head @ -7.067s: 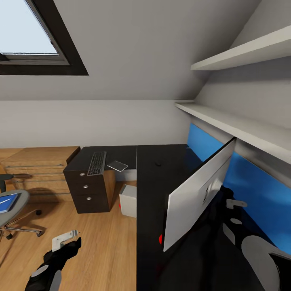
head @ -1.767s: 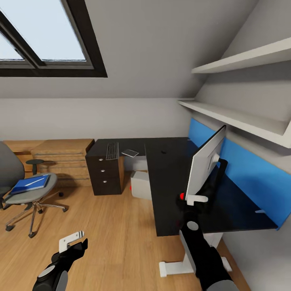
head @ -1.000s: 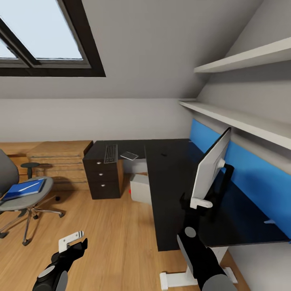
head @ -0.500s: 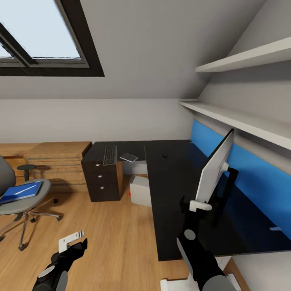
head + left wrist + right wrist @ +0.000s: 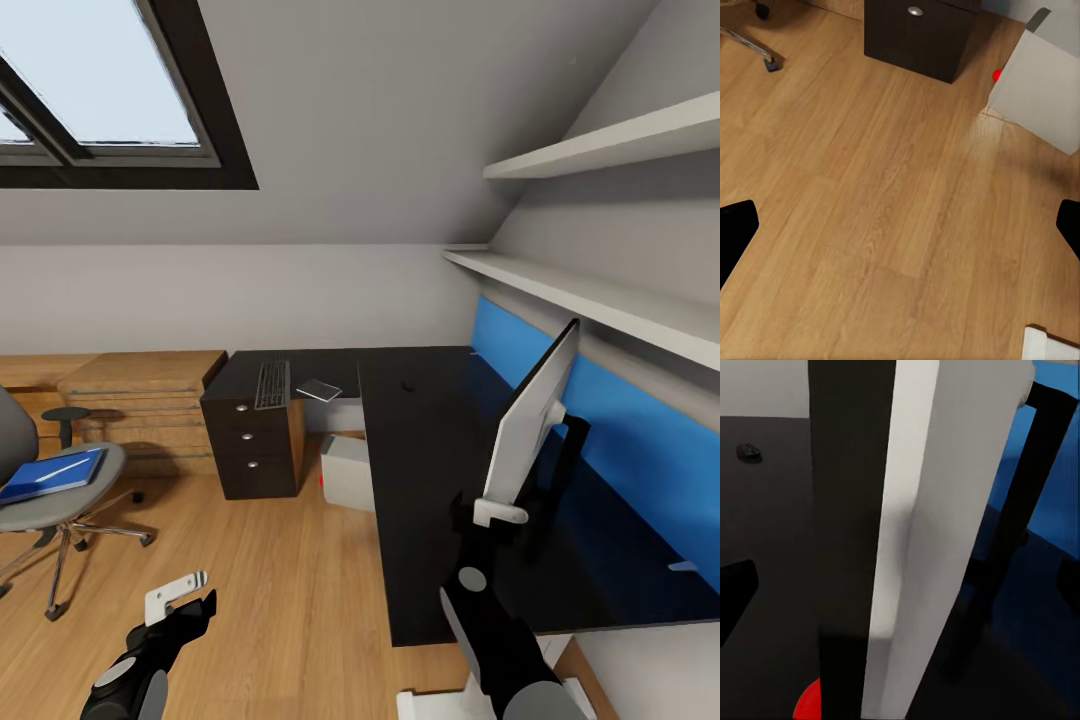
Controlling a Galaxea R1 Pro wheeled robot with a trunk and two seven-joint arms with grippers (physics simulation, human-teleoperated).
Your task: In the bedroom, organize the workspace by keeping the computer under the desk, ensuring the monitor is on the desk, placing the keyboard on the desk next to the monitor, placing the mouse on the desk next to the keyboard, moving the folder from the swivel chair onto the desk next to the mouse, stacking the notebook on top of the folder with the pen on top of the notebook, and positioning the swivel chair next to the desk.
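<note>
The monitor (image 5: 530, 420) stands edge-on on the black desk (image 5: 420, 470) by its blue back panel; its white back shows. My right gripper (image 5: 490, 510) is open at its lower corner, and the monitor's edge (image 5: 907, 510) lies between the spread fingers. The mouse (image 5: 407, 384) lies farther along the desk. The keyboard (image 5: 272, 383) and a flat grey rectangle (image 5: 320, 389), maybe the notebook, lie on the dark drawer unit (image 5: 255, 445). The computer (image 5: 348, 472) stands on the floor by the desk. The swivel chair (image 5: 60, 500) holds the blue folder (image 5: 45, 476) and the pen (image 5: 68, 464). My left gripper (image 5: 180, 595) hangs open over the floor.
A light-wood drawer chest (image 5: 140, 400) stands against the far wall behind the chair. Two white shelves (image 5: 590, 300) run above the desk under a sloped ceiling. In the left wrist view the computer (image 5: 1039, 82) and the drawer unit (image 5: 919, 34) border the wooden floor (image 5: 885, 210).
Seven seconds ago the monitor stood upright at my right arm, as it does now. The camera has backed off and turned. In the last half second almost nothing has moved.
</note>
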